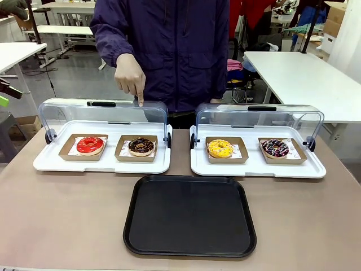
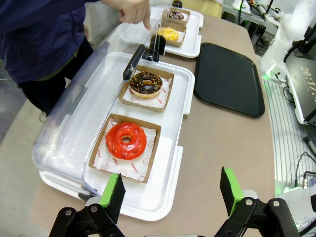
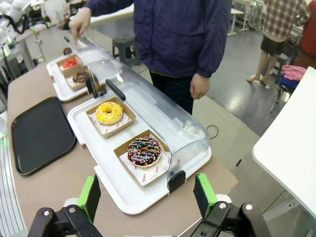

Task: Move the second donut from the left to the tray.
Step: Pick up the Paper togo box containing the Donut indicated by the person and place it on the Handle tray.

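The left hand (image 2: pixel 171 191), spread apart, hovers short of the chocolate donut (image 2: pixel 145 83) ahead in its cardboard holder (image 2: pixel 124 98), clear lid (image 2: pixel 74 113) raised for access, person's finger (image 2: pixel 147 23) marking it, black tray (image 2: pixel 227 74) ahead-right; right hand (image 3: pixel 146 195) equally spread

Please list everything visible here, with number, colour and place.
Chocolate-glazed ring donut with light specks: one, dark brown, left white tray, right holder.
Red-glazed ring donut: one, red, left white tray, left holder.
Yellow-glazed ring donut: one, yellow, right white tray, left holder.
Dark ring donut with multicoloured sprinkles: one, dark, right white tray, right holder.
Square cardboard holders: four, brown, under the donuts.
White plastic trays with clear domed lids: two, white, side by side.
Flat rectangular black tray: one, black, near middle.
Person's hands: two, one pointing at left lid, one hanging at their side.
Left end effector: one, black and green, open, near red donut.
Right end effector: one, black and green, open, near sprinkled donut.
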{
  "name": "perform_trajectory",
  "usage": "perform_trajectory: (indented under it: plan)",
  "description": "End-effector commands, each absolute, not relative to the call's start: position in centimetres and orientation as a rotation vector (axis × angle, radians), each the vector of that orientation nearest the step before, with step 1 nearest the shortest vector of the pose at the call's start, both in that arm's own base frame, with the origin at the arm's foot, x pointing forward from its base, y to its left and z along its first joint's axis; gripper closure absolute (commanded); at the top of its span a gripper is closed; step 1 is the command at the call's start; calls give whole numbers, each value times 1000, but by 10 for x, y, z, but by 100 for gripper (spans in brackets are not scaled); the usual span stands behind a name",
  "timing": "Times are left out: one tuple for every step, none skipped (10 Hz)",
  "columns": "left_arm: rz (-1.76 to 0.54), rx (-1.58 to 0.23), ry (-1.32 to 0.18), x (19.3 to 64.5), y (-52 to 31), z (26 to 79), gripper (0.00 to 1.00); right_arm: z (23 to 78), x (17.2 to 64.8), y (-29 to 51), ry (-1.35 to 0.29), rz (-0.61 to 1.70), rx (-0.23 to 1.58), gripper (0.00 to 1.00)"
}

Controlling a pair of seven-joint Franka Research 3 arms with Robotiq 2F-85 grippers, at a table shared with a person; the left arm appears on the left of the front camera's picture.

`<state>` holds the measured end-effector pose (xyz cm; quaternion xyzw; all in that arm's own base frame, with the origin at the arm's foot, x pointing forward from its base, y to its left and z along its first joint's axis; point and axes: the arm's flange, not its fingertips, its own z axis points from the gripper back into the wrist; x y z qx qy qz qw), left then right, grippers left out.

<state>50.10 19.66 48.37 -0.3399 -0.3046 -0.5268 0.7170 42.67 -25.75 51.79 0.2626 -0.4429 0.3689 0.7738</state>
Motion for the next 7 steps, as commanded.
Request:
perform_trajectory:
  plan:
    - [-1168,-754,-674,501,196,485,0,519,427,-257,-960,807,567,0]
    - [-1168,-754,-674,501,196,485,0,519,427,-257,-960,807,567,0]
    - [-1168,-754,-674,501,196,485,0,519,427,-257,-960,807,567,0]
    - [-1166,-752,-674,501,197,484,0,519,427,-257,-960,807,567,0]
    - [-1206,-697,-645,502,183,493,0,519,427,-257,-960,807,567,0]
    - [-1247,-671,-606,506,166,504,0,519,427,-257,-960,807,567,0]
    - [-1300,-599,-562,509,144,516,0,519,427,-257,-960,807,567,0]
